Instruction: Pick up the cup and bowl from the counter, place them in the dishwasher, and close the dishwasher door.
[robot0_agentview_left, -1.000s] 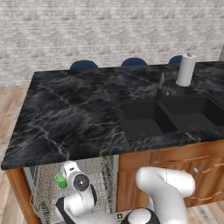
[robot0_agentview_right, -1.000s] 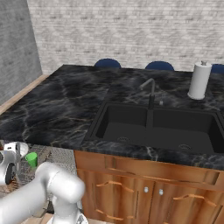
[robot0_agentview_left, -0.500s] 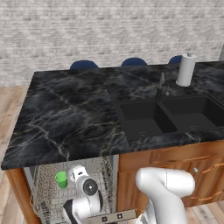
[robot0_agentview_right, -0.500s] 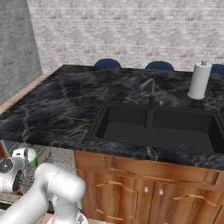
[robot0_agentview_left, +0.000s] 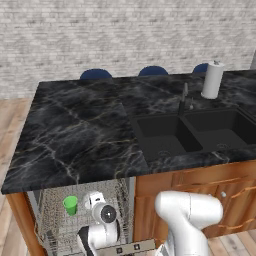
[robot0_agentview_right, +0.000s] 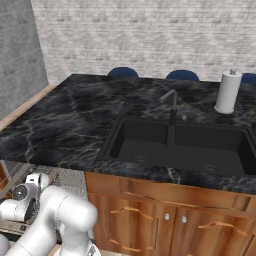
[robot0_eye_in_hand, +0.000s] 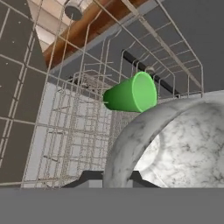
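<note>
While the black marble counter stretches wide across the top with its double sink and the paper-towel roll standing off at the far right, the action is all down below its front edge. That's where the dishwasher sits, wire rack pulled out among the wooden cabinets, door dropped open with only a strip of it showing at the bottom of the left base view. Into that rack reaches the white arm, elbow low, wrist tucked in over the wires.

Now to the cargo. The bowl looms large right in front of the hand camera, its speckled rim running straight down to the gripper, and the jaws are pinched tight on that rim. So the bowl is in hand, held over the rack, not yet let go. Beyond it, the green cup stands upright in the rack, mouth up; from the left base view it sits in the rack's left part.

By my read, cup is done and bowl placement is the step in play. Next move calls for easing the bowl down onto the wires clear of the cup, opening the jaws, backing out, then getting under that door to swing it shut.
</note>
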